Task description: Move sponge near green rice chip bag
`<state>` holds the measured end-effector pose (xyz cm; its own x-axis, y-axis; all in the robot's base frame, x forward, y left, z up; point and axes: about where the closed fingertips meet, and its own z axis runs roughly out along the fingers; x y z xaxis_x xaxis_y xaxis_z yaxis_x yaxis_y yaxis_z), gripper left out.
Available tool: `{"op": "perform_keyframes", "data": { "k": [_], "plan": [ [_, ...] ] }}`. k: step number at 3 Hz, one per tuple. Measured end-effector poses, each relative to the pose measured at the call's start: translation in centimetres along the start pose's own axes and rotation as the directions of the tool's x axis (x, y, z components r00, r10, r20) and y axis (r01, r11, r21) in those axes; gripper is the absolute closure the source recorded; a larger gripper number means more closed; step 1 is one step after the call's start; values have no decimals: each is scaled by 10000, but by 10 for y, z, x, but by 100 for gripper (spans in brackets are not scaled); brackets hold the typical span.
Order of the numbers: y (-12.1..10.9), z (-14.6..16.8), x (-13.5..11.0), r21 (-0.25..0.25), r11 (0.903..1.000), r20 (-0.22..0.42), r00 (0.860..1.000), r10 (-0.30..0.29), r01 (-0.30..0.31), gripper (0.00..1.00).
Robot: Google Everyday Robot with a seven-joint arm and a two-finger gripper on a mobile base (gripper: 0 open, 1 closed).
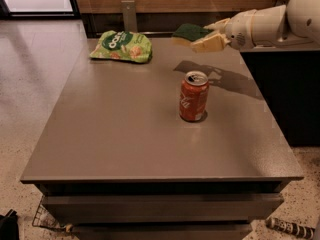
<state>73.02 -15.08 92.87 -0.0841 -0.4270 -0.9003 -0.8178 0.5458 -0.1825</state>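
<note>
Gripper: I see my gripper (201, 36) beyond the soda can (193, 96), over the table's far edge, clenched on the sponge (189, 31).
Sponge: held off the table (125, 134), past the can.
Green rice chip bag (121, 46): far-left of the can, by the far edge, well apart from the sponge.
Open room: bare tabletop left of the can, and between bag and sponge.
In the way: nothing; the can stands nearer me than both.
</note>
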Motion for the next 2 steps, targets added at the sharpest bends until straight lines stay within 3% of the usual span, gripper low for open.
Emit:
{"op": "perform_keyframes", "data": {
  "k": [1,2],
  "plan": [
    [-8,71,2,-108,9999,-46,10000,-42,41,100],
    [-11,98,5,-220,9998,-81,10000,-30,28,100]
  ]
}}
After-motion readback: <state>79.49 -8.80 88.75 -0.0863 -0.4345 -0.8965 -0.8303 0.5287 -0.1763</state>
